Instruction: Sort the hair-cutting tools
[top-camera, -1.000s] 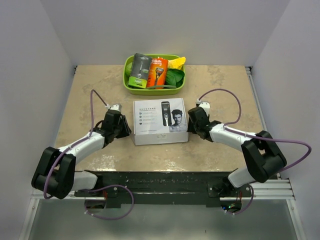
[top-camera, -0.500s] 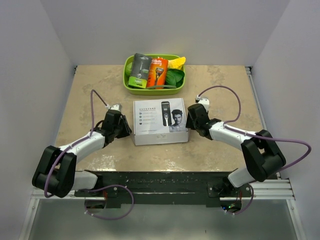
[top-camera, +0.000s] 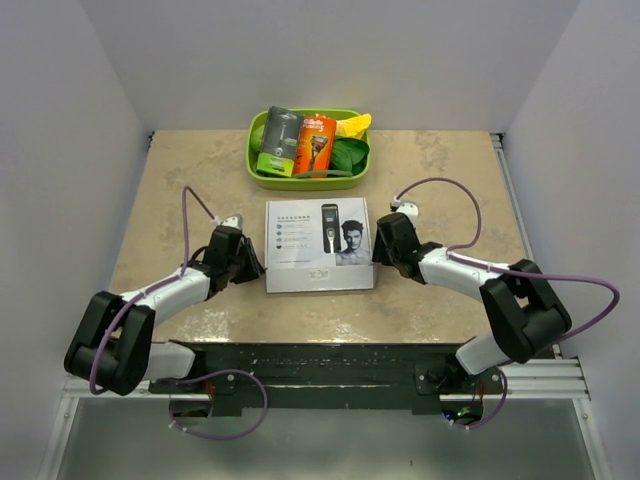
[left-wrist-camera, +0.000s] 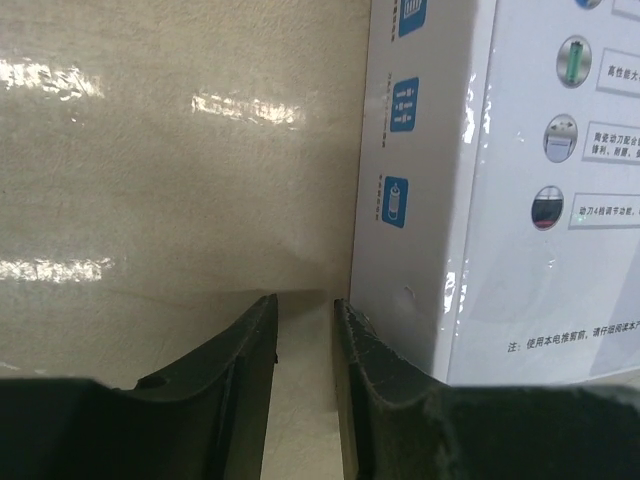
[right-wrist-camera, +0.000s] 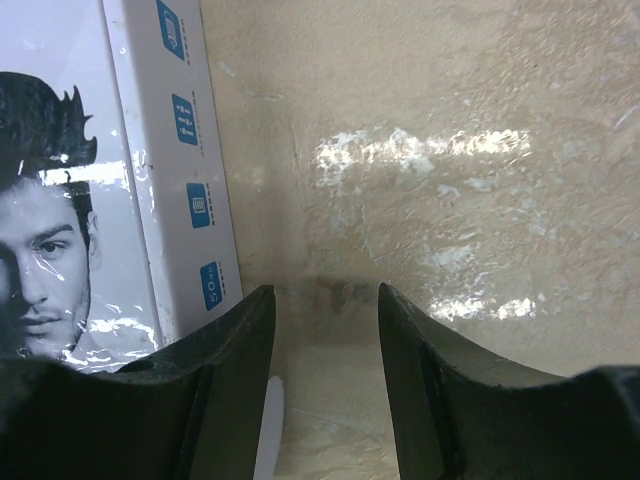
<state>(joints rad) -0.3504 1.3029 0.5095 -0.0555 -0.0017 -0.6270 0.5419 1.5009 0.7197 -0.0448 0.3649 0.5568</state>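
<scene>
My left hand (left-wrist-camera: 305, 300) has its jaws narrowly parted and holds nothing. One finger sits just beside the left wall of the white hair-clipper box (top-camera: 320, 245). My right hand (right-wrist-camera: 325, 290) is parted wider, also empty, just beside the box's right wall. The box lies flat, lid up, mid-tabletop (top-camera: 180, 190) between both hands. Behind it, a green bin (top-camera: 305, 181) holds an orange razor package (top-camera: 314, 146) and a grey-and-green razor package (top-camera: 279, 140).

The beige mottled desk (top-camera: 440, 170) carries 2 things: a white clipper box (top-camera: 320, 255) lying flat, and a filled green tray (top-camera: 300, 183) just behind that box.
</scene>
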